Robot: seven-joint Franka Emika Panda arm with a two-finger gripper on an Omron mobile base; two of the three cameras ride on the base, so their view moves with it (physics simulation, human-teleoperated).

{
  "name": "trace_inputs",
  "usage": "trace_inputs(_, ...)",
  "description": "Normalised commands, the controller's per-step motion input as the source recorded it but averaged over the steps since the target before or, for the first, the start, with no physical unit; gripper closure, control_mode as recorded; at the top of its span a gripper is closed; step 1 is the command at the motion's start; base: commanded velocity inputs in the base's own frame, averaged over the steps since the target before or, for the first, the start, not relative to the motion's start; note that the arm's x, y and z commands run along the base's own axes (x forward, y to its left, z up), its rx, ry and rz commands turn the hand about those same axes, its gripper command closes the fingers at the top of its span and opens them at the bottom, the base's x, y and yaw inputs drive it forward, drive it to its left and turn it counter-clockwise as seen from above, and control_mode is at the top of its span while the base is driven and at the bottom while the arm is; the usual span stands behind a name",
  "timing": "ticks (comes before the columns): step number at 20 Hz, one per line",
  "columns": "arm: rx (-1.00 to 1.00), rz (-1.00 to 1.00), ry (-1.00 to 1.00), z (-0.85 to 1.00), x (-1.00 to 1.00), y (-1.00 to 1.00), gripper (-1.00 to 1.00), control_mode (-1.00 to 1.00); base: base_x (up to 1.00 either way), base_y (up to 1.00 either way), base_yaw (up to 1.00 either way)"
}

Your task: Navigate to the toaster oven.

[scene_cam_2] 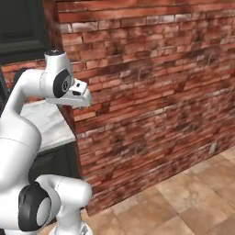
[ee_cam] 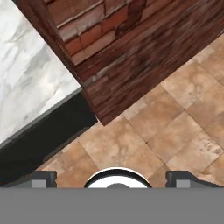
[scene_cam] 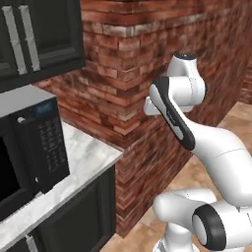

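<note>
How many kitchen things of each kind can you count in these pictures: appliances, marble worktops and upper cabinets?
Black microwave with keypad: 1
White marble worktop: 1
Dark upper cabinet with silver handles: 1
Total: 3

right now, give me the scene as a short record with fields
appliance in view: black microwave with keypad, on the marble counter
toaster oven: none to be seen
wall: brick corner juts out beside the counter's end
cabinets: dark, above and below the counter
floor: tan tiles
arm: folded up in front of the brick
tool: points down at the floor, fingertips wide apart, holding nothing
</note>
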Motion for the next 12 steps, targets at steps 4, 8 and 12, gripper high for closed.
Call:
trace_inputs(4,0.0,0.0,0.0,0.0,0.0,0.0,-1.0,1.0,0.0,-0.71,-0.51)
trace_inputs(8,0.0,0.0,0.0,0.0,0.0,0.0,-1.0,1.0,0.0,-0.77,-0.5)
trace_inputs(12,0.0,0.0,0.0,0.0,0.0,0.0,-1.0,1.0,0.0,-0.76,-0.5)
